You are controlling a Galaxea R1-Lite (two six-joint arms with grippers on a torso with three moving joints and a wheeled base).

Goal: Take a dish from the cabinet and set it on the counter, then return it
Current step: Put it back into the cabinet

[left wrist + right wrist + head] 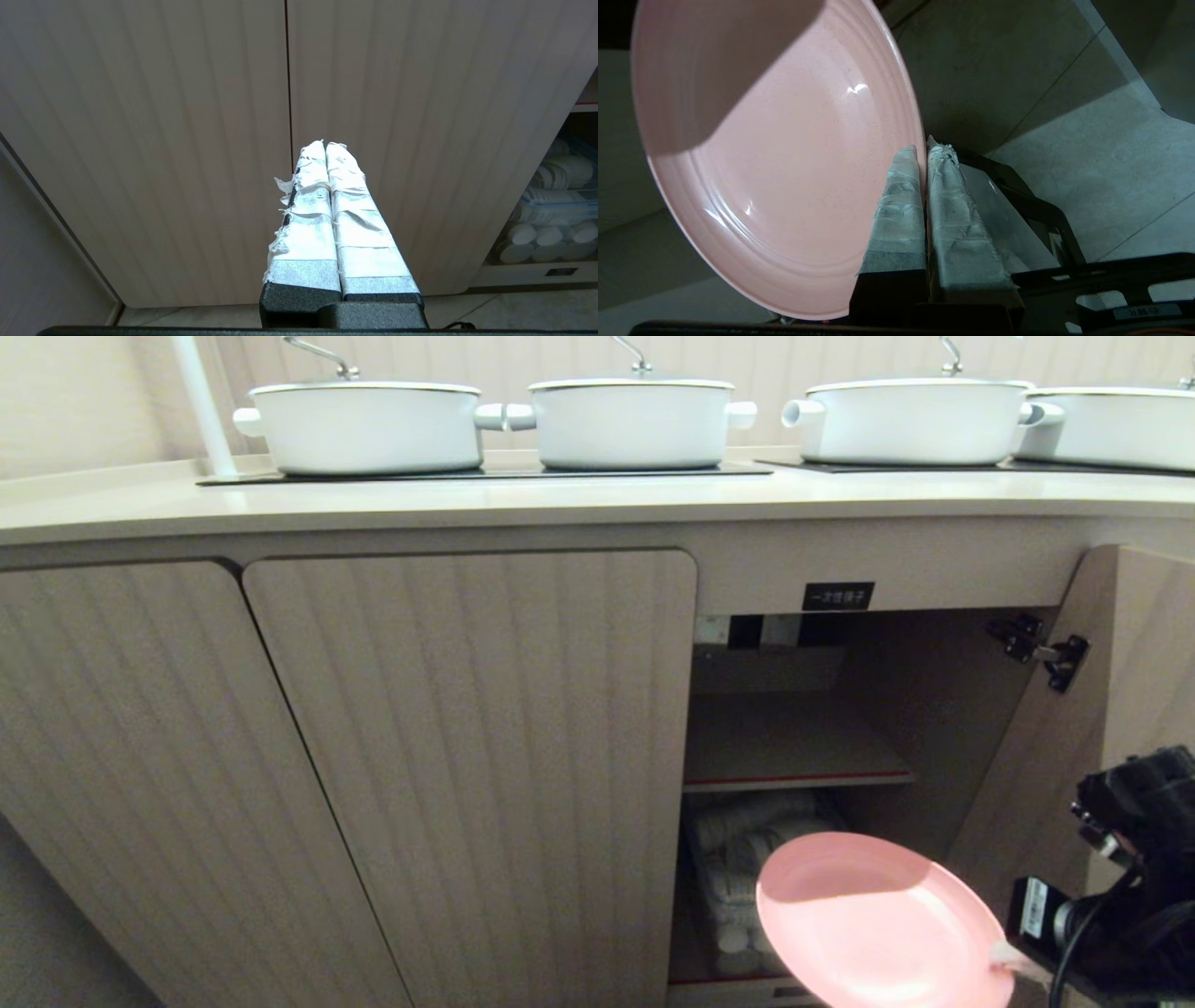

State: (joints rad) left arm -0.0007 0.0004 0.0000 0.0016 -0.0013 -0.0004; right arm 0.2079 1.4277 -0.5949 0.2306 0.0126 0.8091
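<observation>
Gripping the pink dish [873, 924] by its rim, right gripper [1004, 957] sits low at the head view's bottom right, just in front of the open cabinet [794, 747]; dish tilted, in the air, below the inner shelf [794, 775]; counter [560, 499] above w/ four white pots [369, 425]; door [1130, 709] swung wide. Left wrist view: left gripper [325, 145] w/ taped fingers [308, 210] pressed together, nothing between, facing closed fluted doors [187, 140]. Right wrist view: taped fingers [901, 205] pinched on the dish rim [920, 154]; tiled floor [1087, 154] beyond.
</observation>
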